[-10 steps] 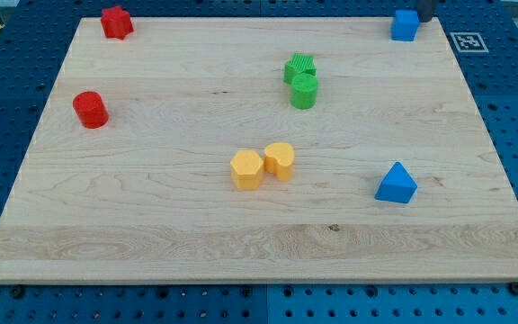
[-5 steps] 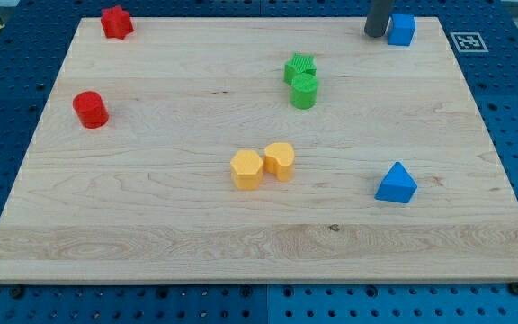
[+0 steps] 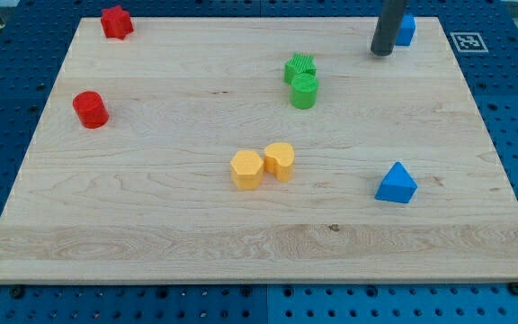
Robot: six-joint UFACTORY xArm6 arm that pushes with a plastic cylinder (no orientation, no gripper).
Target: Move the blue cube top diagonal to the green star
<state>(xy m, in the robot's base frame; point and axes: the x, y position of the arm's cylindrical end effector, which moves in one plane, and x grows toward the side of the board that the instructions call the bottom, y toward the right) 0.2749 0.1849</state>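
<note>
The blue cube [image 3: 406,30] sits near the board's top right corner, partly hidden behind my rod. My tip [image 3: 382,52] rests on the board just left of and slightly below the cube, close to it. The green star [image 3: 299,67] lies left of and below my tip, with a green cylinder [image 3: 304,91] touching its lower side.
A red star [image 3: 115,22] sits at the top left and a red cylinder [image 3: 90,109] at the left. Two yellow blocks [image 3: 246,169] [image 3: 280,160] sit together mid-board. A blue triangle [image 3: 396,184] lies at the lower right. A marker tag [image 3: 468,40] is off the board's right.
My rod has come from the top right corner past the blue cube to its left, then moved a little down the view. The cube has shifted slightly down and left; the other blocks have not moved.
</note>
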